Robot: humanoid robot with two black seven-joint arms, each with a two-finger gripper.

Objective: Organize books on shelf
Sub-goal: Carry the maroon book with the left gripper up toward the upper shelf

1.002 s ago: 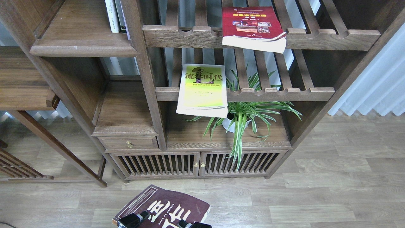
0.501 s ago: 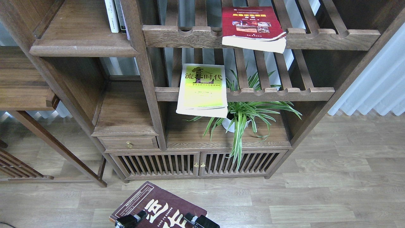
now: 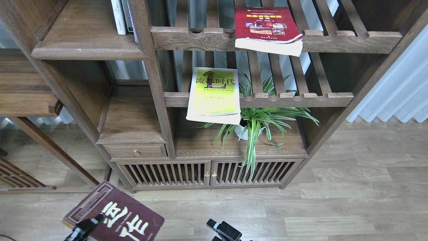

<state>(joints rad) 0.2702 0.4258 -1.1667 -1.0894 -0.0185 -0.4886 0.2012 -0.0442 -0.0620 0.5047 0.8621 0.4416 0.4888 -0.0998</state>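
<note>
Your left gripper (image 3: pixel 87 227) sits at the bottom edge of the view, its fingers (image 3: pixel 95 221) pressed on the near left edge of the maroon book (image 3: pixel 115 216); they appear clamped on that edge, though only the upper finger shows clearly. The book is tilted, cover up with its white characters showing, above the floor (image 3: pixel 334 187) at lower left, in front of the cabinet doors (image 3: pixel 207 174).

Your right gripper (image 3: pixel 223 229) is at bottom centre, apart from the maroon book and touching nothing. It is seen dark and end-on, so you cannot tell whether its fingers stand wide or narrow.

The lime-yellow book (image 3: pixel 214 95) lies flat on the lower slatted rack (image 3: pixel 301 98), overhanging its front rail. The red book (image 3: pixel 267 28) lies on the upper slatted rack (image 3: pixel 351 38), also overhanging the rail.

The solid shelf (image 3: pixel 83 40) at upper left carries slim white-spined books (image 3: pixel 119 16) standing at its right end. A potted plant (image 3: pixel 257 124) stands on the cabinet top below the racks, just beside the lime-yellow book.
</note>
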